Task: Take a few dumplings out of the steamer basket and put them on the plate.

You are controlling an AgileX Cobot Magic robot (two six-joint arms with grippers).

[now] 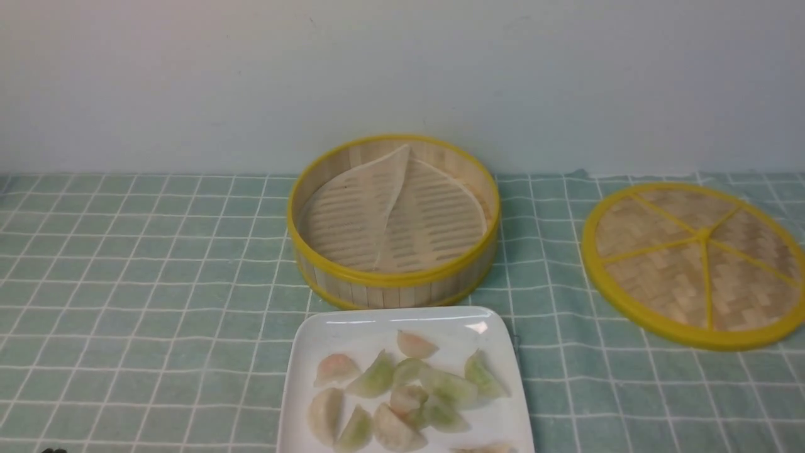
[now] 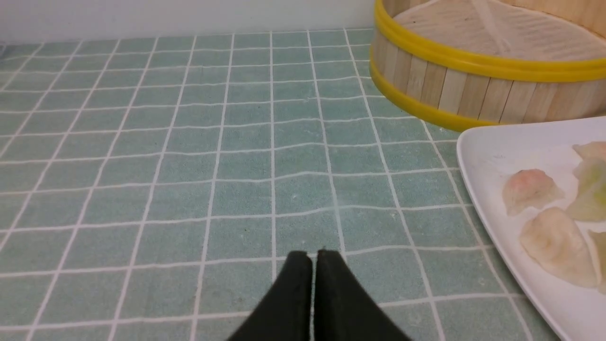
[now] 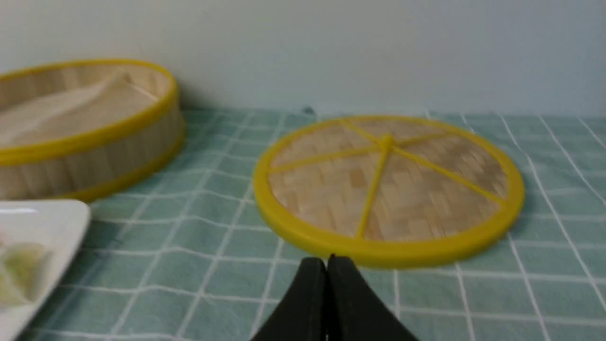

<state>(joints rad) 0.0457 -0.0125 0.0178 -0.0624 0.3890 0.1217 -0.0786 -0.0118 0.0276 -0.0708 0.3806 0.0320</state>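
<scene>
The steamer basket [image 1: 393, 277] stands at the middle back with only a folded pale liner sheet [image 1: 390, 207] inside. In front of it the white plate [image 1: 352, 324] holds several dumplings [image 1: 402, 393], pale green, pink and cream. My left gripper [image 2: 313, 255] is shut and empty, low over the cloth beside the plate [image 2: 492, 156] and the basket [image 2: 464, 87]. My right gripper [image 3: 326, 259] is shut and empty, just short of the woven lid's rim. Neither gripper shows in the front view.
A flat woven lid [image 1: 695, 261] with a yellow rim and spokes lies at the right, seen close in the right wrist view as the lid [image 3: 388, 189]. A green checked cloth [image 1: 144, 283] covers the table. A pale wall runs behind.
</scene>
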